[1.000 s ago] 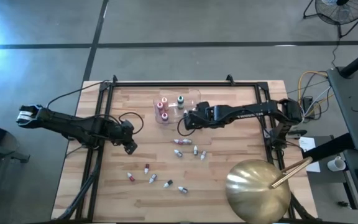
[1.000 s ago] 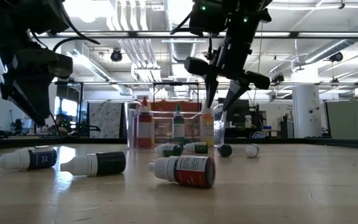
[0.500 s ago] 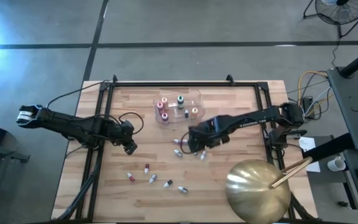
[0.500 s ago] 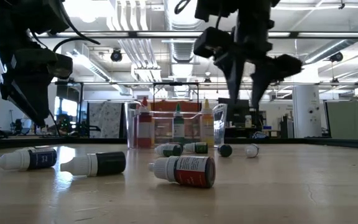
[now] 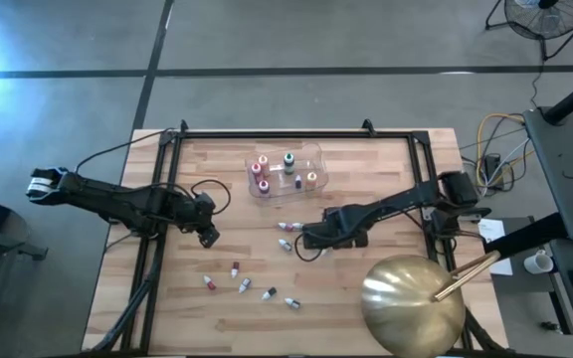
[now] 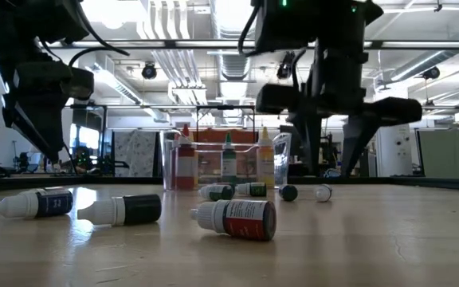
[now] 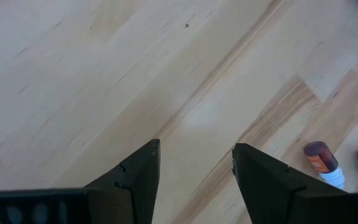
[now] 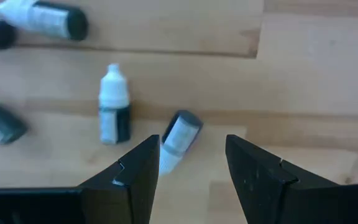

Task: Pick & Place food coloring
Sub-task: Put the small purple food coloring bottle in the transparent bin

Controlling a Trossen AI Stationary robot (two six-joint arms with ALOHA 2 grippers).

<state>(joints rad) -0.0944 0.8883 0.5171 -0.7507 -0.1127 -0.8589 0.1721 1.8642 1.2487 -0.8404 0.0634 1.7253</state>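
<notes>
Parted and carrying nothing, my right gripper (image 5: 313,242) has swung away from the clear plastic tub (image 5: 313,159) at the far middle of the wooden table (image 5: 386,169) and now hangs low over the small cluster of loose food coloring bottles (image 5: 286,228) lying on their sides at mid-table. A second ago it was up beside the tub; now an orange-capped bottle (image 5: 311,178) stands in the tub where my arm had been covering it, alongside the red-capped and green-capped ones already upright there, so I judge one delivery done and the next pick beginning. From my right wrist, a white-capped bottle (image 8: 178,139) lies tilted just ahead of my fingers (image 8: 132,180), close to the one finger rather than centred in the gap, with a white-capped bottle (image 8: 113,104) just beside it; I would need to centre on one and keep clear of its neighbour. Another scatter of bottles (image 5: 244,285) waits nearer the front edge. My left gripper (image 5: 207,237) has not moved, parked empty and agape above bare wood at the left side, and the gold dome (image 5: 413,301) sits untouched at the front right corner.
</notes>
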